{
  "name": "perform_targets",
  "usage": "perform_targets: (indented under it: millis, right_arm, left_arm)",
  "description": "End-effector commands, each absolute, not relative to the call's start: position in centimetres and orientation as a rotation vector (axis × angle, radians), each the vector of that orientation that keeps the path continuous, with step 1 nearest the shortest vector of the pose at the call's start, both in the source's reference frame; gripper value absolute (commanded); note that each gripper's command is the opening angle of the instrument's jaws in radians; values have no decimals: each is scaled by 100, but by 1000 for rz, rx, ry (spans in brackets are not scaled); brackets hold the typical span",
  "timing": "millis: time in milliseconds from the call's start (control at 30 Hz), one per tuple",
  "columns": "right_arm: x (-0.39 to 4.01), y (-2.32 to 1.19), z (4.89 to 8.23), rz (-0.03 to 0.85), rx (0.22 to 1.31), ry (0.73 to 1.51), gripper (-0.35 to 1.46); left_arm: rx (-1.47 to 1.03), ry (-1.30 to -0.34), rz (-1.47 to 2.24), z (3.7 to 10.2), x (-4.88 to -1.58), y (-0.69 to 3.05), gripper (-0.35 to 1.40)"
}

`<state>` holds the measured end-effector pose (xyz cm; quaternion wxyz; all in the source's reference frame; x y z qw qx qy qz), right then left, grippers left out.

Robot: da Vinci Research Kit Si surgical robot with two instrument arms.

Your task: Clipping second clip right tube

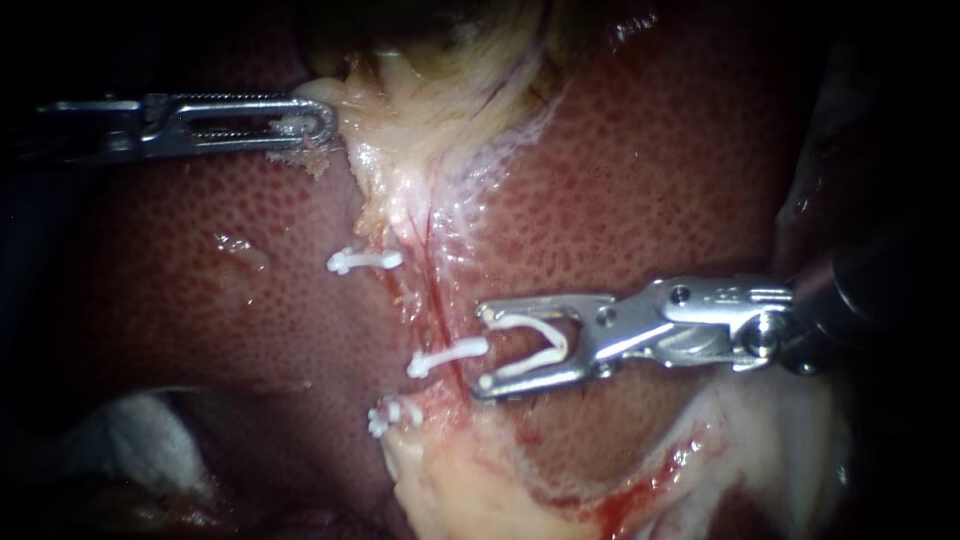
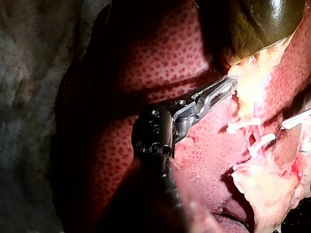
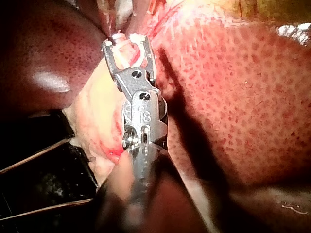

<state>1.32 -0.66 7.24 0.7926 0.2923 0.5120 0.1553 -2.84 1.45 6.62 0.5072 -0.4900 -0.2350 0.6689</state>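
2 right instrument (image 1: 486, 348) jaws are gripping a spread clip (image 1: 527, 367) for straddling the soft, tear-prone tube (image 1: 436, 270) squarely; left instrument (image 1: 328, 122) is clamping tissue (image 1: 400, 110)

It looked like a surgical practice lab. A mottled red liver (image 1: 650, 170) lay out with dark bench (image 3: 43, 194) just beside it and white cloth (image 1: 130, 430) against it. Over the liver reached the left instrument (image 1: 322, 120), pinching pale tissue (image 1: 420, 110), and the right instrument (image 1: 485, 348), carrying a white clip (image 1: 522, 368). Closed clips (image 1: 365, 261) crossed a tube (image 1: 437, 290) on the liver.
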Motion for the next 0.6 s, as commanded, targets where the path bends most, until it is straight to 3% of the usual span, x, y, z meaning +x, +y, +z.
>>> perform_targets:
  millis: [33, 300, 600]
  right_arm:
    - [136, -67, 732, 341, 628, 1084, 49]
    - [160, -70, 769, 388, 640, 1016, 49]
    - [165, -66, 784, 429, 638, 970, 49]
  left_arm:
    - [-1182, -568, 1613, 661, -284, 145, -35]
    - [-1182, -572, 1613, 657, -287, 142, -35]
    - [-1184, -578, 1614, 655, -289, 140, -35]
